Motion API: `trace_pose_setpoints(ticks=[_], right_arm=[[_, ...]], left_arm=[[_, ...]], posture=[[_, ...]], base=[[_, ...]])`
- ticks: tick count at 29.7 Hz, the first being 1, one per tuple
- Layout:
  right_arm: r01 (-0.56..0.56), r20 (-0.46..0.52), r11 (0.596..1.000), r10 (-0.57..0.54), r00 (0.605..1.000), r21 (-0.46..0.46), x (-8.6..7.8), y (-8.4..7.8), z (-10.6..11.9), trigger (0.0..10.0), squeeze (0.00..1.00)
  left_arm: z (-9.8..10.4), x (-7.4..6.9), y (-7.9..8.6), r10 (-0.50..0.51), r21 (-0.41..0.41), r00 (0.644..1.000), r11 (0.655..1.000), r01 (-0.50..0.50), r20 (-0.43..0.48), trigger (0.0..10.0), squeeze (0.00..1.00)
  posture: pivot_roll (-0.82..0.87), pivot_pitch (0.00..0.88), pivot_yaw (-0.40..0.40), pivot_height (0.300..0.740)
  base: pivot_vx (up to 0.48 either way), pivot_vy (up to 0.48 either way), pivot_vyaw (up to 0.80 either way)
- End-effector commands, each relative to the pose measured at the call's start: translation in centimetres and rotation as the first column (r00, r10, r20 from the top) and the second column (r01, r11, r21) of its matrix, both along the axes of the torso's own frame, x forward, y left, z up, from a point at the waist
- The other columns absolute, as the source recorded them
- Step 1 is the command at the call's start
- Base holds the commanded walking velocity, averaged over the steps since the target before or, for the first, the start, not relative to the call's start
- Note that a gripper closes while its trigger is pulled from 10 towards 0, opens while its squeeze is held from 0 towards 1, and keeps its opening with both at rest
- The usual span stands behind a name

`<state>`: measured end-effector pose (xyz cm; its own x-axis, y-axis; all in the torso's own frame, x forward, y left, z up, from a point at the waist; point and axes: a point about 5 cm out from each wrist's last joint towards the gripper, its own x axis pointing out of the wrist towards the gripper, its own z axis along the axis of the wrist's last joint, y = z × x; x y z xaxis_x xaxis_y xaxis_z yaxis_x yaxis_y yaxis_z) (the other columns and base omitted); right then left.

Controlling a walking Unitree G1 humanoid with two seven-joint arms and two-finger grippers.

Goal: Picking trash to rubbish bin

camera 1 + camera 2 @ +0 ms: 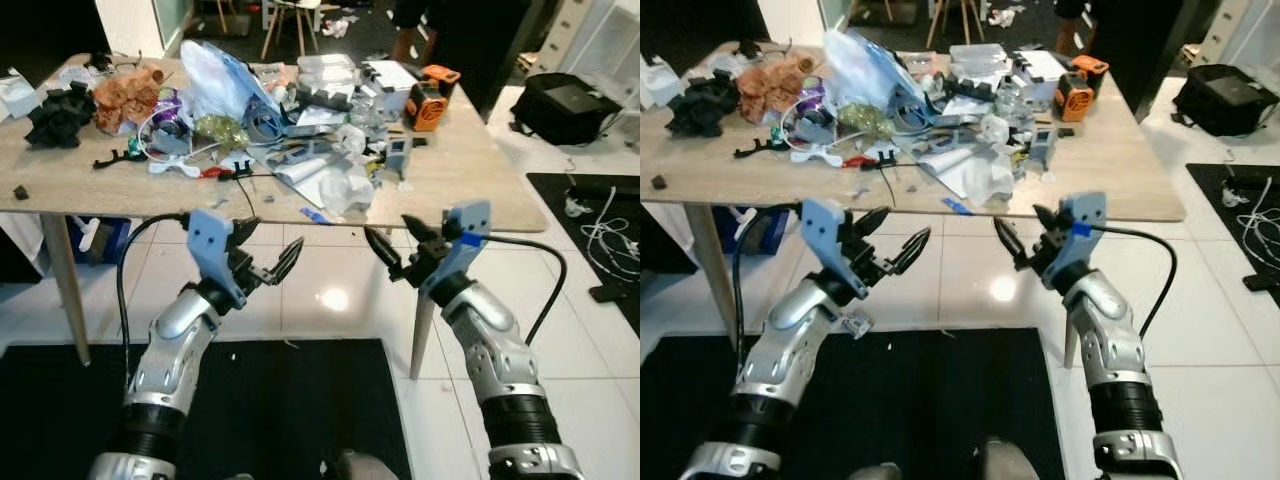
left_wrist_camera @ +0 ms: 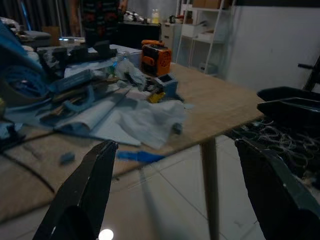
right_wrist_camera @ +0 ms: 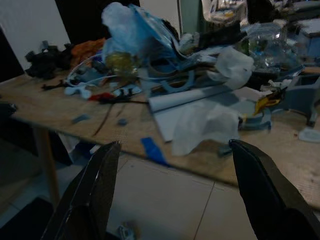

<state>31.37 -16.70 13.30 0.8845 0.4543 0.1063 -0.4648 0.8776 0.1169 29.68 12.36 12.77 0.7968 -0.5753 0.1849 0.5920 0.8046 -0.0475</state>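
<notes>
A workshop-like room with white tiled floor. A wooden bench holds heaped clutter. White shelving lines a wall.

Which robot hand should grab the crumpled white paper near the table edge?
Probably the right. The right gripper, open, sits just below the crumpled white paper; the left gripper, also open, hangs farther aside.

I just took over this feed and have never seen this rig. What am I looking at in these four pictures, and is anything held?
The two bright pictures come from the robot's head, looking down at its own silver arms. The left tool and right tool hang open in front of a wooden table, holding nothing. The two dark pictures are from wrist cameras looking along each tool's black fingers toward the table. On it lies a heap of trash: crumpled white paper, a plastic bag, a blue scrap at the near edge, plus an orange device.
</notes>
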Motion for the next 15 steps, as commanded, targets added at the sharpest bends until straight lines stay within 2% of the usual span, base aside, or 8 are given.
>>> trace_pose_setpoints(ticks=[1,4,15], right_arm=[[0.008,-0.028,1.000,-0.008,1.000,0.002,0.04,-0.46,-0.29,10.0,0.00],[0.007,-0.033,1.000,-0.007,0.999,0.001,0.09,-0.42,-0.33,10.0,0.00],[0.015,-0.021,1.000,-0.015,1.000,-0.004,0.11,-0.43,-0.26,10.0,0.00]], left_arm=[[0.51,0.13,-0.39,-0.019,0.004,1.000,1.000,0.019,0.017,10.0,0.00],[0.64,0.20,-0.46,-0.021,0.005,1.000,1.000,0.021,0.021,10.0,0.00],[0.82,0.25,-0.53,-0.025,0.010,0.999,1.000,0.024,0.030,10.0,0.00]], posture=[[-0.09,0.000,-0.012,0.740],[-0.09,0.000,-0.013,0.740],[-0.09,0.000,-0.014,0.740]], base=[[0.480,0.000,-0.80],[0.480,0.000,-0.80],[0.480,0.000,0.00]])
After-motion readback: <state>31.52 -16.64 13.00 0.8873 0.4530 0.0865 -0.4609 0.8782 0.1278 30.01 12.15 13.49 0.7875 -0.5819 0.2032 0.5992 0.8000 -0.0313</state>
